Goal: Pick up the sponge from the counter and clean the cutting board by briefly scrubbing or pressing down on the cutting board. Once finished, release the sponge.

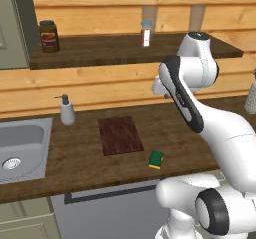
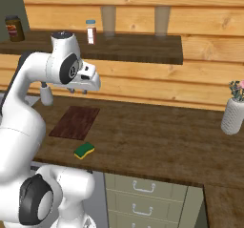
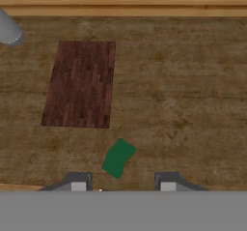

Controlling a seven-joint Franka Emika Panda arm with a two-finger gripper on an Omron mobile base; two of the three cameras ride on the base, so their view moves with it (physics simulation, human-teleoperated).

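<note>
Currently: small green-topped, yellow-bottomed sponge point(image 3: 118, 158) near table point(image 1: 75, 158) front edge, off dark reddish board's point(image 3: 79, 84) corner, askew. Hand point(image 3: 123, 186) narrow, empty; widen, align, descend squarely.

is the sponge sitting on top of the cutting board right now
No, the sponge lies on the bare counter, apart from the cutting board.
</note>
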